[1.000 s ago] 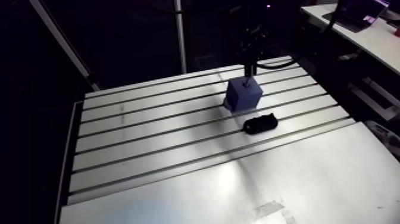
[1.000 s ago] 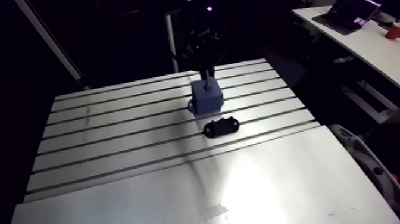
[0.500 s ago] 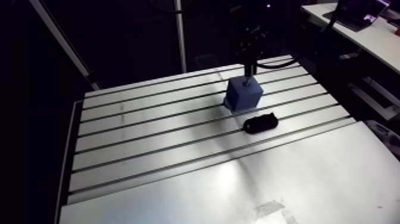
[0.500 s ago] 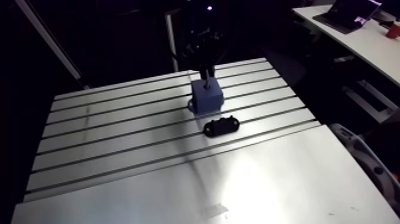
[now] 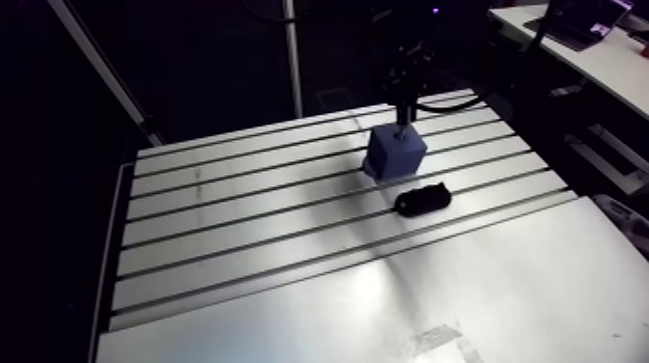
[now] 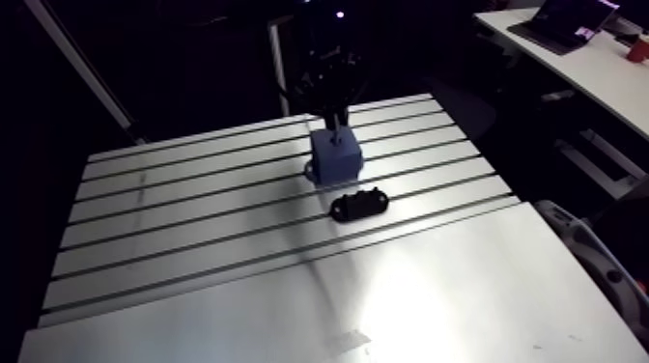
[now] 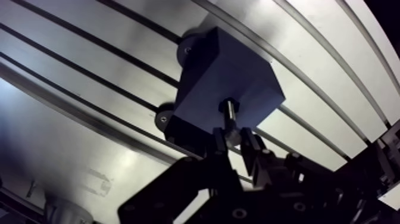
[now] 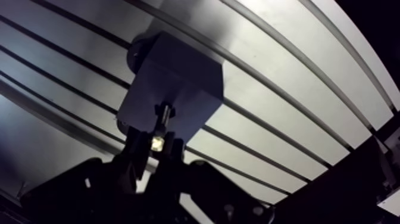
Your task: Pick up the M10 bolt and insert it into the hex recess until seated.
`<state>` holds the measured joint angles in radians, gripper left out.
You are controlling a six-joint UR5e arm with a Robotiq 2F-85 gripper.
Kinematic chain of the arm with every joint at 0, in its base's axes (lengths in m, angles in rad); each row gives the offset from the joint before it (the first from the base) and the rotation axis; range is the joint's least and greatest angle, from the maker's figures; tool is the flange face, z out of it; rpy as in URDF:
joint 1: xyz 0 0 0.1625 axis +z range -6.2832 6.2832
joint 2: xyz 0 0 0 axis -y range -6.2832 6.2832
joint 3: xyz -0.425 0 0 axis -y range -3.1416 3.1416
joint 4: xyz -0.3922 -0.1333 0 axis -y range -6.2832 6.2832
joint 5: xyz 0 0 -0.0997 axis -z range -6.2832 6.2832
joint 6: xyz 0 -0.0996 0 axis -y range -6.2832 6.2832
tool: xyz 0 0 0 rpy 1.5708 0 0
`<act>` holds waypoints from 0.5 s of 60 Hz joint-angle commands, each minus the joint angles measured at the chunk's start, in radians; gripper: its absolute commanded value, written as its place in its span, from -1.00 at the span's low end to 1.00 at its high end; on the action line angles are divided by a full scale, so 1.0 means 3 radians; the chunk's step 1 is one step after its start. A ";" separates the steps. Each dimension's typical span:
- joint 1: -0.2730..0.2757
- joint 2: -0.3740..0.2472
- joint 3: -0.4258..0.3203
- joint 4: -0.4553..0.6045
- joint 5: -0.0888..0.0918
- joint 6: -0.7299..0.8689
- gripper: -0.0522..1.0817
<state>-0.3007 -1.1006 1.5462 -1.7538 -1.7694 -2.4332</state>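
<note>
From my seat, the biggest thing in view is the slotted aluminium table [image 5: 290, 290], its dark grooves running across the lit surface. In the arm view the gripper [image 7: 235, 142] comes down from above at the far side of the table. It hangs directly over the blue block [image 5: 395, 154].

The block sits on the table across a couple of the slots. In the wrist view I can make out one round mounting ear [image 7: 163, 118] at its base, on the left side. Its top face is turned up towards the gripper. Just beside the block, towards the near edge of the table, lies a small black oblong part [image 5: 422, 200]. It is apart from the block and not touched by anything.

Smallest of all is the M10 bolt [image 7: 229, 116]. The wrist view shows it clamped between the two fingers [image 7: 219, 144], which have closed down to a narrow gap with the bolt pinched in it. The bolt stands out ahead of the fingertips, pointing straight at the block. Its far end meets the block's top face near the middle, where I take the hex recess to be. I cannot tell how deep the bolt sits in the recess, or whether it has bottomed out. The fingertips themselves are clear of the block, just above its top face.
</note>
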 commanded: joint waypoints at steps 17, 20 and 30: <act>0.0000 0.0005 0.0003 -0.0001 0.0000 0.0007 0.98; 0.0000 0.0005 0.0003 -0.0001 0.0000 0.0008 0.98; 0.0000 0.0011 0.0003 -0.0001 0.0000 0.0008 0.98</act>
<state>-0.3007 -1.0988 1.5469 -1.7541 -1.7695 -2.4314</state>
